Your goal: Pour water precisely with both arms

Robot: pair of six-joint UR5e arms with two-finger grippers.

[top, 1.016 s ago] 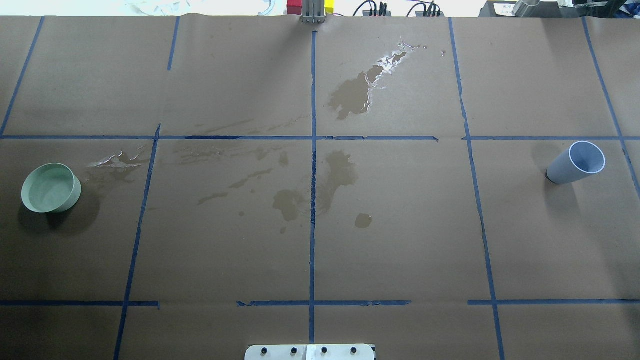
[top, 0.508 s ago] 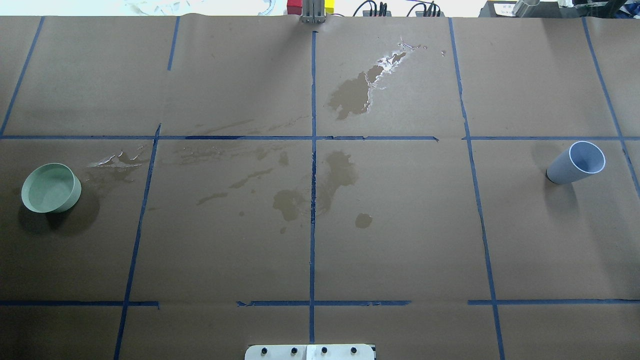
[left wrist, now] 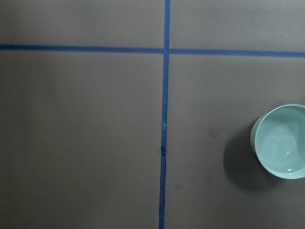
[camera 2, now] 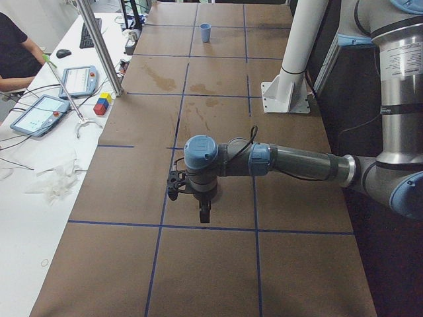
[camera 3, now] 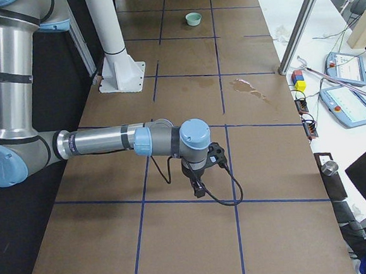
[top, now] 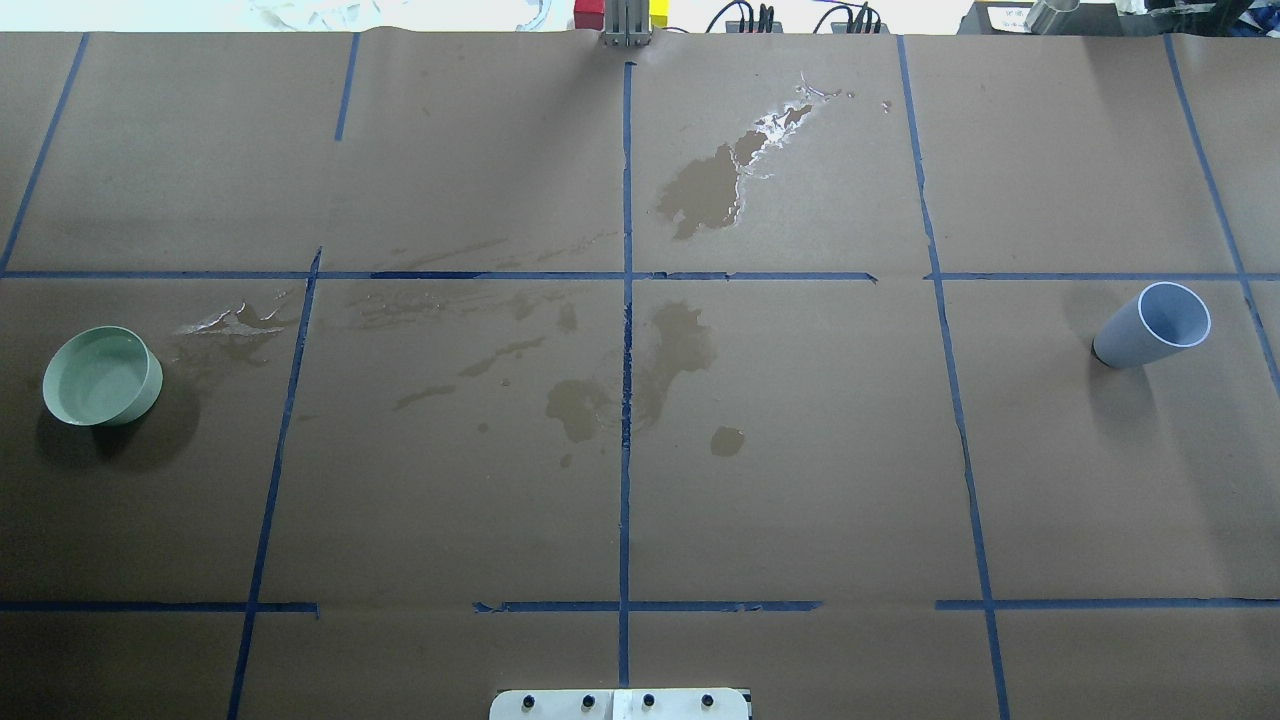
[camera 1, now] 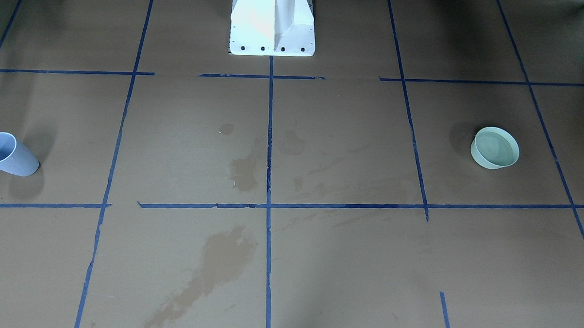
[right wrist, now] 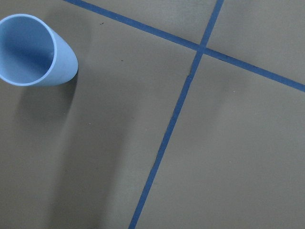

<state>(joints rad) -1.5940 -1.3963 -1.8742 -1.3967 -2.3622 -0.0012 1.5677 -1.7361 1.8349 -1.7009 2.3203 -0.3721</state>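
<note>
A pale green bowl (top: 102,377) stands at the table's left end, with clear water (left wrist: 281,145) glossy inside it; it also shows in the front view (camera 1: 494,148). A light blue cup (top: 1152,325) stands upright at the right end and looks empty in the right wrist view (right wrist: 33,50). My left arm (camera 2: 297,162) reaches over the table, its gripper (camera 2: 205,214) pointing down; I cannot tell whether it is open. My right arm (camera 3: 101,143) does likewise, and I cannot tell whether its gripper (camera 3: 198,190) is open. Neither gripper shows in the overhead or front view.
Brown paper with a blue tape grid (top: 626,300) covers the table. Wet patches lie at the far middle (top: 710,185) and the centre (top: 640,385). The white pedestal (camera 1: 272,22) stands at the robot's edge. A metal post (camera 3: 300,20), tablets and coloured blocks (camera 2: 102,104) are on the far side.
</note>
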